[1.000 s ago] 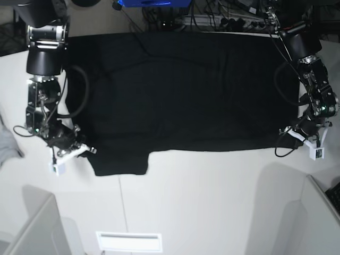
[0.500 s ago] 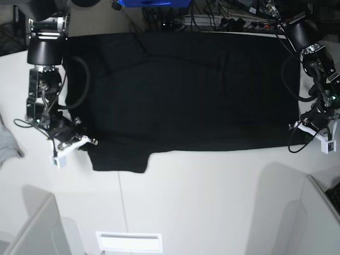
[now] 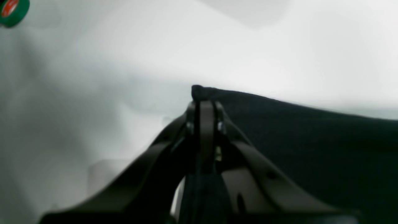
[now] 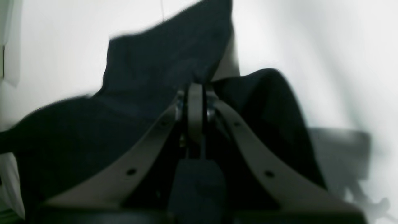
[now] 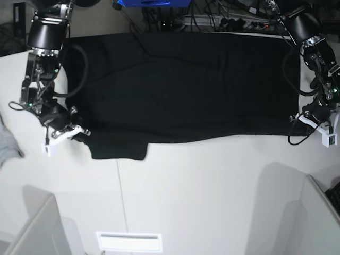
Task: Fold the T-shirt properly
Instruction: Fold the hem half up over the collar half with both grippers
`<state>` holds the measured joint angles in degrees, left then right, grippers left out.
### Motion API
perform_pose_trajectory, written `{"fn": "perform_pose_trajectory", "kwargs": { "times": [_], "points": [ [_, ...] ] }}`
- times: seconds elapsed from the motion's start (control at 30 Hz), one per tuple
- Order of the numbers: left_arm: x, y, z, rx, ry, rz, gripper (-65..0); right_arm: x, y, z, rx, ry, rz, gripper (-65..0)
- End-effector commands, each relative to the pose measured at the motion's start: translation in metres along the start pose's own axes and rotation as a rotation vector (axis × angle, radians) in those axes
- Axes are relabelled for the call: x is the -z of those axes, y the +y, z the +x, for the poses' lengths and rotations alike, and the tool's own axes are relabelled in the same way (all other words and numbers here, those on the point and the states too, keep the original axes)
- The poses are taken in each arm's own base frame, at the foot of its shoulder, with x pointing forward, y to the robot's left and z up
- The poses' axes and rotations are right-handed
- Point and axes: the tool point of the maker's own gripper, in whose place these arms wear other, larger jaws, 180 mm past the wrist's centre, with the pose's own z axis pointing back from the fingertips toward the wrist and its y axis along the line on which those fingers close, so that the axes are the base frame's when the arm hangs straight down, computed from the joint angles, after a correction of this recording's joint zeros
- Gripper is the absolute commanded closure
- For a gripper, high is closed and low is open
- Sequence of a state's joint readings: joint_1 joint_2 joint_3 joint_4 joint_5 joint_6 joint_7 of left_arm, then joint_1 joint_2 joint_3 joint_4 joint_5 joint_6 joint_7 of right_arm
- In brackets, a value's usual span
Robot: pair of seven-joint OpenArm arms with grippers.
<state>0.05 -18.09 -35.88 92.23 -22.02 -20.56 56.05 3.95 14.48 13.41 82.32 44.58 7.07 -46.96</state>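
Observation:
The black T-shirt [image 5: 186,85] lies spread flat across the far half of the white table, plain side up, with one sleeve [image 5: 119,150] sticking out toward the near edge. My right gripper [image 5: 78,133] is at the shirt's near left corner in the base view. In the right wrist view this right gripper [image 4: 195,90] is shut on a bunched fold of the T-shirt [image 4: 149,71]. My left gripper [image 5: 300,120] is at the near right corner. Seen from the left wrist, the left gripper [image 3: 203,101] is shut on the corner of the T-shirt [image 3: 311,133].
A small grey cloth scrap [image 5: 6,141] lies at the table's left edge. A green tape roll [image 3: 11,8] sits off to one side of the left gripper. A white slotted plate [image 5: 129,241] lies near the front edge. Cables [image 5: 223,21] run behind the table.
Both grippers have moved outward and toward the far side, still holding the shirt. The near hem has shifted back with them and is drawn straighter.

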Motion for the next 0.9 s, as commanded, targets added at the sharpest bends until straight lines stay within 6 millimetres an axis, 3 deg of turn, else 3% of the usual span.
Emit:
{"fn": "perform_pose_trajectory", "kwargs": {
  "times": [0.0,0.3,0.77,0.87],
  "points": [
    [-0.007,0.003,0.02,0.023,-0.056,0.009,0.0,-0.008,0.006,0.024,-0.028,-0.068,0.017,0.0],
    [-0.022,0.002,0.018,0.063,-0.06,0.023,0.0,-0.025,0.018,0.013,-0.073,-0.077,0.032,0.0],
    [-0.041,-0.001,0.003,0.13,0.008,0.042,0.0,-0.057,0.018,-0.005,-0.037,-0.093,0.05,0.0],
    [-0.042,-0.003,-0.001,0.158,0.035,0.032,0.0,-0.068,0.009,-0.001,0.028,-0.121,0.062,0.0]
  ]
}}
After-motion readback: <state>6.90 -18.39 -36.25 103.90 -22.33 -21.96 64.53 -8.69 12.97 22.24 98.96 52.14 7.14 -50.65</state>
